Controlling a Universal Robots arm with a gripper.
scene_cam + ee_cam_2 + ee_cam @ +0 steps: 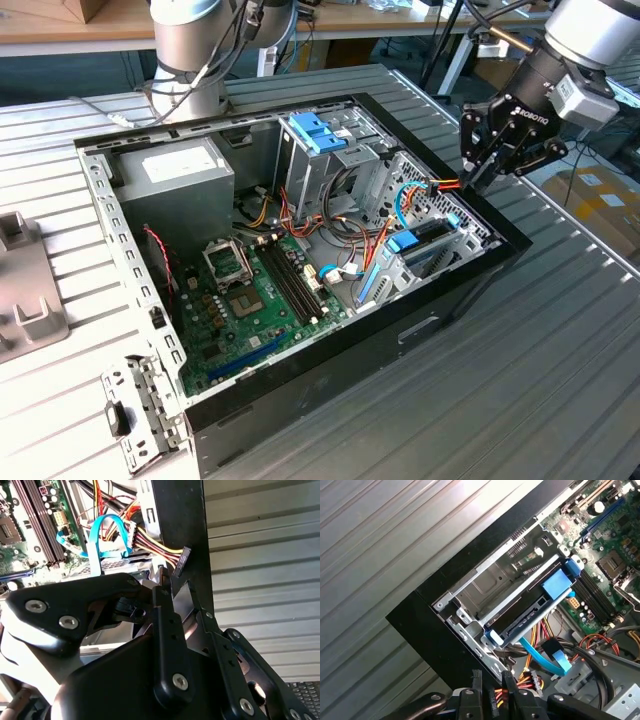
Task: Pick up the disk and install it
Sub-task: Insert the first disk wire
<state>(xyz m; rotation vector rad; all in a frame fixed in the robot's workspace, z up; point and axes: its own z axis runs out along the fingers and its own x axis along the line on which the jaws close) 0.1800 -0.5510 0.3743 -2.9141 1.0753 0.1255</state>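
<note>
A ribbed grey metal table (560, 330) is carrying an open black computer case (340, 370), lying on its side with its inside facing up. At the far corner on the exterior view's left, a boxy grey power supply (175, 185) is sitting. A green motherboard (250, 300) is covering the near floor of the case. At the far side, a perforated metal cage with light-blue handles (318, 135) is standing.

The disk (520, 622), a flat dark slab, is standing on edge in a bare-metal bay at the case corner on the exterior view's right (432, 235). Its long axis is running along the black outer wall, and only its thin edge is showing. A blue plastic piece (555, 586) is capping one end, with a paler one at the other.

The black gripper (476, 180) is hanging over the case rim just beside that bay, apart from the disk. Its fingers (476, 679) are set narrow, close to a small black power plug (182, 561) but not yet holding it. Yellow, red and orange wires (155, 545) are trailing from the plug into the case, beside a looping flat blue cable (100, 535).
</note>
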